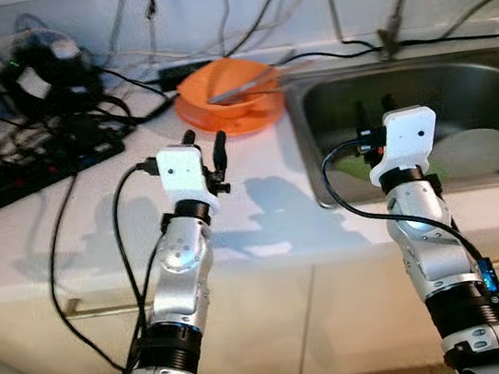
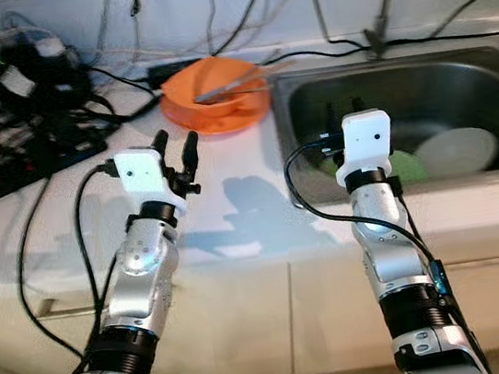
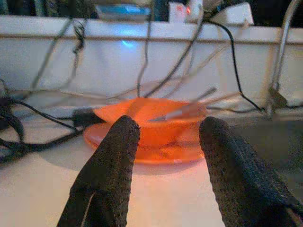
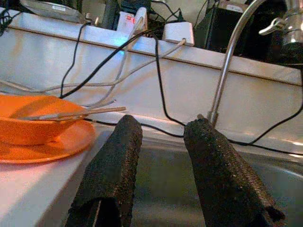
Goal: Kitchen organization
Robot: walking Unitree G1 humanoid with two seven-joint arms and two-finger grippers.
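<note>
White tabletop under both arms, cupboard fronts below its edge. Left tool hovers over the tabletop, its two black fingers apart, nothing between them. Right tool held at the near rim of the steel sink, fingers also apart and empty, pointing over the basin.

Just past the right tool, down in the basin: a white plate lying flat, and a green item partly hidden behind the wrist; cannot tell what it is.

Ahead of the left tool, a bare stretch of tabletop away: orange bowl sitting on an orange plate, the pair just beside the sink's left rim. Metal utensils rest across the bowl, handles angled toward the sink side. In the left wrist view the bowl sits in line with the gap between the fingers.

Off to the left of the left tool, further back: black power strip with cables tangled around it, and a dark device behind.

Beyond the right tool, at the back rim of the sink: thin metal faucet pipe rising upward. Black and grey cords run along the white wall behind everything.
</note>
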